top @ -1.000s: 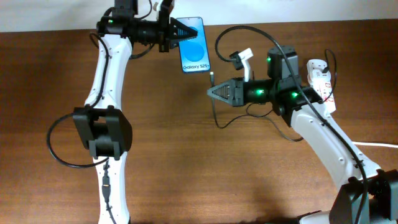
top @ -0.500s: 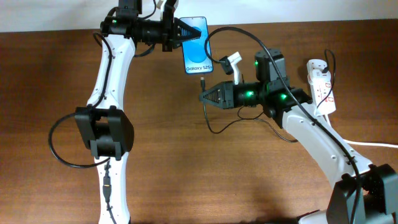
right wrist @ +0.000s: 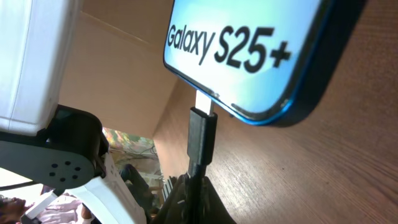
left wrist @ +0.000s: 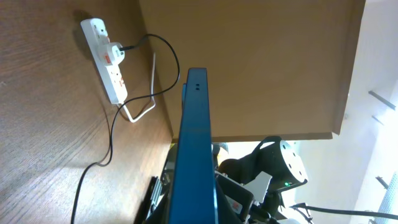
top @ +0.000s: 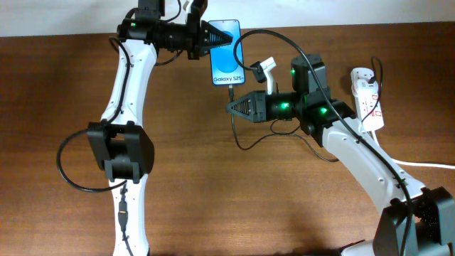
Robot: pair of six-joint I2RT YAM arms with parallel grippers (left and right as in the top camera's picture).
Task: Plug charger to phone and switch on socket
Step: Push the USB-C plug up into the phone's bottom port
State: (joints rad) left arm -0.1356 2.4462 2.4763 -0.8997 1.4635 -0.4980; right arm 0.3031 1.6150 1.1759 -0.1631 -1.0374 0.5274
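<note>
On the bench (top: 213,199), the socket (top: 367,99) lies at three o'clock. At twelve o'clock, my left end effector (top: 224,37) pinches the phone (top: 226,64). My right end effector (top: 229,109) pinches the charger (right wrist: 202,134), whose metal tip meets the phone's bottom edge.

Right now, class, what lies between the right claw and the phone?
The charger's black plug, gripped by the right claw, metal tip at the phone's bottom edge; right wrist view.
</note>
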